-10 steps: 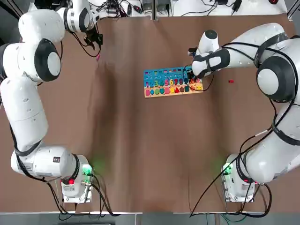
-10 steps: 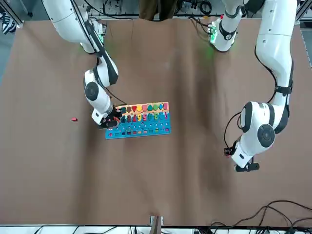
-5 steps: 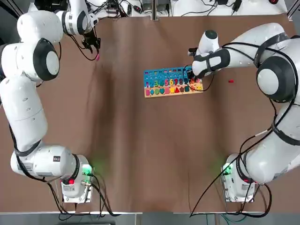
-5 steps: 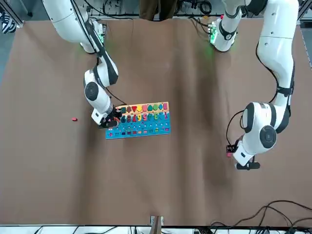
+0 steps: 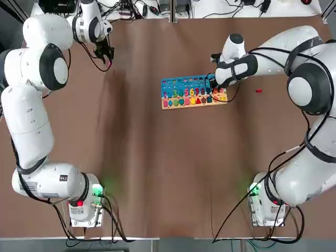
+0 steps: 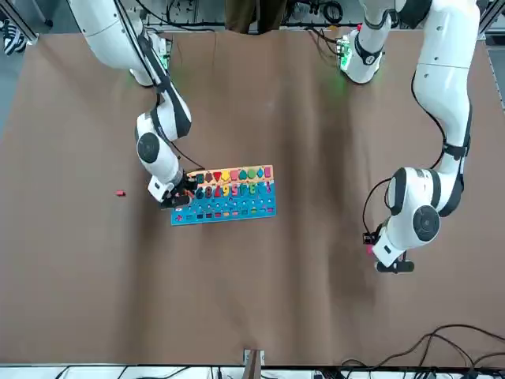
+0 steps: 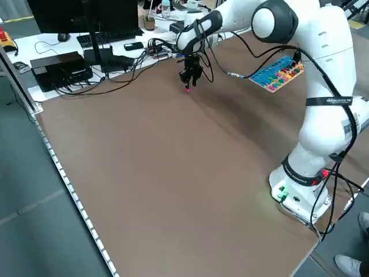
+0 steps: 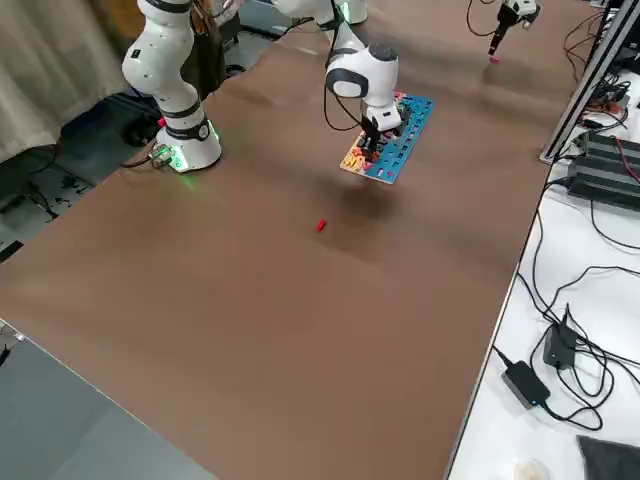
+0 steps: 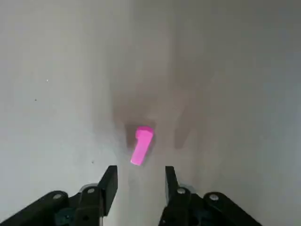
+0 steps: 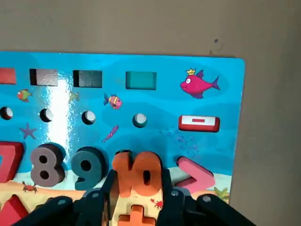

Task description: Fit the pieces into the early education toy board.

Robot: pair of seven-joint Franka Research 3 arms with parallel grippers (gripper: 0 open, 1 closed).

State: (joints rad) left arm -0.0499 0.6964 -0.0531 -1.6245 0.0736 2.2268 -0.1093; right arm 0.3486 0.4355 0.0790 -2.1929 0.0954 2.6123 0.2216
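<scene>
The blue-topped toy board (image 5: 188, 84) lies mid-table with its rows of coloured numbers and shapes. My right gripper (image 5: 214, 88) stands over the board's right end, shut on the orange 10 piece (image 10: 139, 175), which rests beside the dark 9. A pink piece (image 10: 194, 173) sits in the board next to it. Far off at the table's back left, my left gripper (image 5: 104, 54) hovers open just above a small pink piece (image 9: 141, 145) that lies on the table ahead of its fingertips (image 9: 109, 175), not between them. A tiny red piece (image 5: 258, 91) lies alone to the right of the board.
The brown table (image 5: 168, 173) spreads wide around the board. Cables, a monitor and boxes (image 7: 63, 63) line the bench beyond the back edge, close to my left gripper. More cables and an adapter (image 8: 560, 345) lie along one side.
My left gripper has shifted slightly and come closer over the pink piece on the table. The right gripper and the orange 10 have not moved.
</scene>
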